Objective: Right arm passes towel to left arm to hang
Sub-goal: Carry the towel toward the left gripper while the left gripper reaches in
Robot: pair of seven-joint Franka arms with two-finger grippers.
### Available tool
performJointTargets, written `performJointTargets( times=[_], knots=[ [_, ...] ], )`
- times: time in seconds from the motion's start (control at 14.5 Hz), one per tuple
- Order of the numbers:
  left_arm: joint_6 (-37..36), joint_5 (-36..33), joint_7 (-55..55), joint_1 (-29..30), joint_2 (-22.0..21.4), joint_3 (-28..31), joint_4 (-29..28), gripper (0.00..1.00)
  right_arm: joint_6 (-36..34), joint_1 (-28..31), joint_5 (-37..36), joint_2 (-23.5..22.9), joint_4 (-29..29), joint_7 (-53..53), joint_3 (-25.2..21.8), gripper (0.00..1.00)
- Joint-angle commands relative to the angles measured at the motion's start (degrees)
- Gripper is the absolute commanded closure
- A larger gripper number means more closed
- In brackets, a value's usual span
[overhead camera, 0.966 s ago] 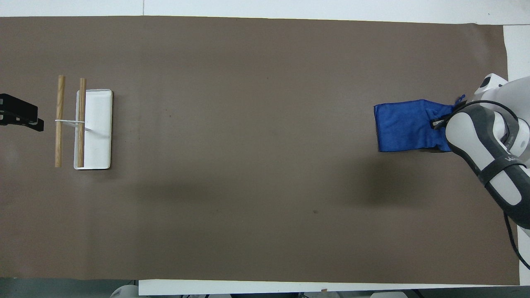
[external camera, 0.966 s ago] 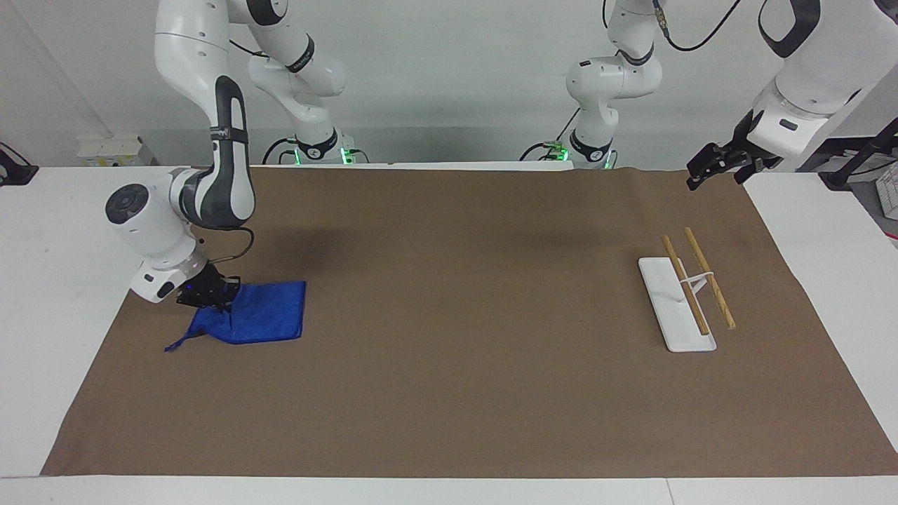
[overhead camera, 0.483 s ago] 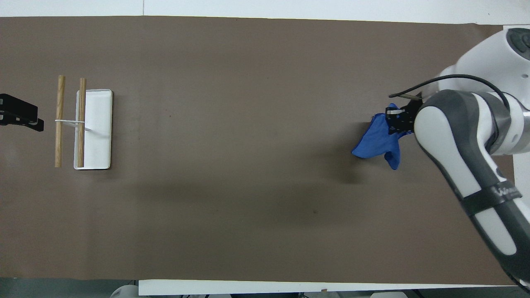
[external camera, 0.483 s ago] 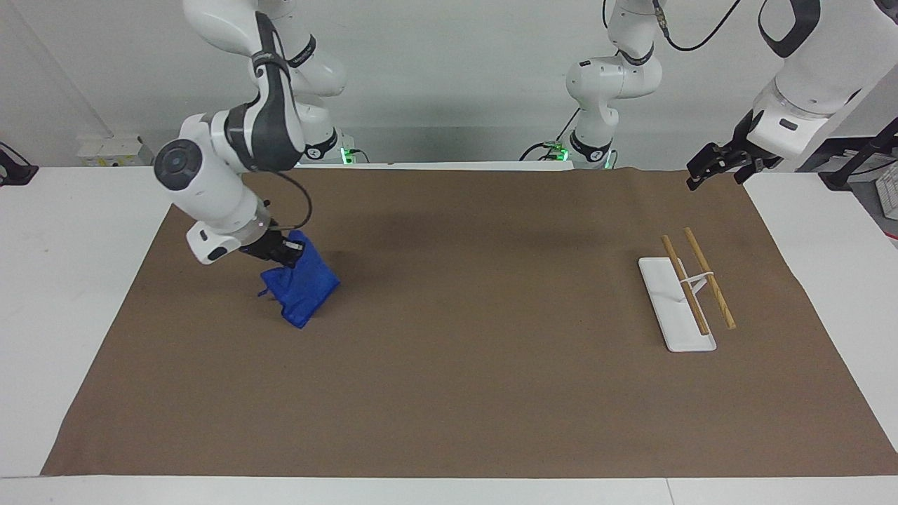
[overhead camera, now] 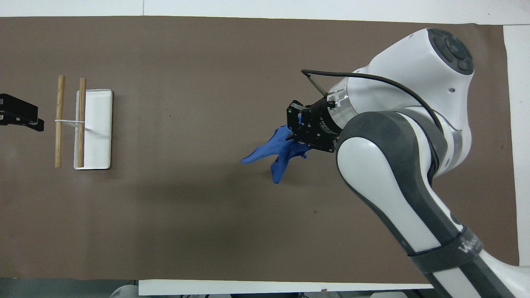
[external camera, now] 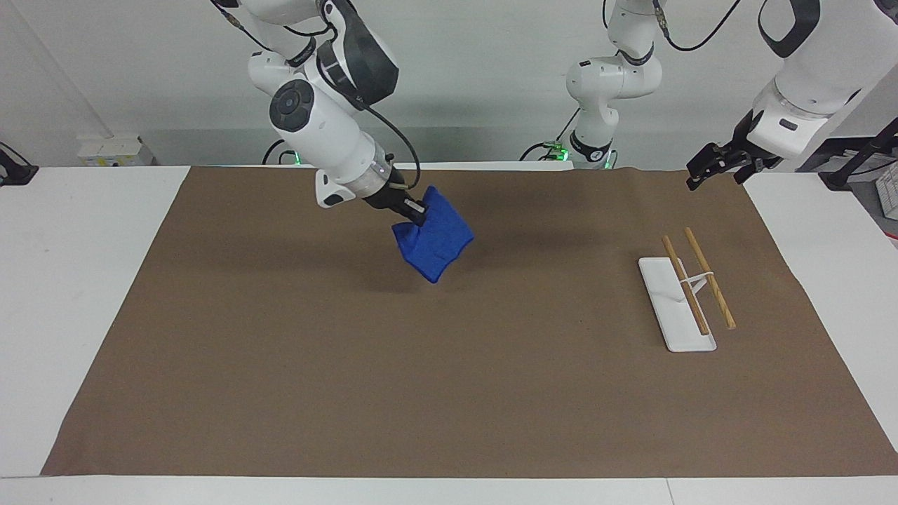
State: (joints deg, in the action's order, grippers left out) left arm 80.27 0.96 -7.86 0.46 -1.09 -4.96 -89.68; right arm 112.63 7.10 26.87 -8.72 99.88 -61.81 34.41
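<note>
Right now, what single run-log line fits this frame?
right gripper: holds towel in the air over brown mat | left gripper: waits at its end | rack: bare

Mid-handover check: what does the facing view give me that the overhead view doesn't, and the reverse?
Only the facing view shows the left arm's base clearly and that the towel hangs clear above the brown mat from the right claw. Only the overhead view shows the towel bunched into narrow folds. Both show the right claw shut on the towel over mid-table, the left claw waiting over the table's edge, and the wooden rack at its end.
</note>
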Motion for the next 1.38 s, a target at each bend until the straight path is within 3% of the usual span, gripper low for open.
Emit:
performJointTargets(
  times=[0.0, 0.21, 0.48, 0.69, 0.97, 1.31],
  knots=[
    [3.4, 1.1, -10.1, 0.2, -2.2, 0.0, -4.9, 0.0, 9.8, 0.5, 1.1, -3.0, -1.4, -11.5, 7.5, 1.0],
    [14.6, 8.4, -35.9, -0.6, -6.6, 0.0, -16.1, 0.0, 17.9, -1.6, 1.6, -4.8, -1.6, -19.8, 10.1, 1.0],
    [21.4, 13.3, -64.1, -2.2, -7.3, -0.4, -21.7, 0.0, 28.2, -2.5, 3.1, -6.6, -2.2, -25.4, 14.2, 1.0],
    [30.1, 13.4, -88.9, -7.5, -10.9, -0.5, -29.1, 0.0, 29.6, -3.1, 3.2, -7.3, -2.6, -27.7, 14.9, 1.0],
    [31.0, 15.4, -98.4, -12.6, -11.7, -0.5, -30.5, 0.0, 29.7, -3.8, 3.1, -8.1, -4.8, -31.4, 15.4, 1.0],
    [38.9, 19.4, -101.7, -15.2, -11.8, -0.5, -31.7, 0.02, 29.6, -3.8, 3.1, -8.1, -4.9, -31.4, 15.4, 1.0]
  ],
)
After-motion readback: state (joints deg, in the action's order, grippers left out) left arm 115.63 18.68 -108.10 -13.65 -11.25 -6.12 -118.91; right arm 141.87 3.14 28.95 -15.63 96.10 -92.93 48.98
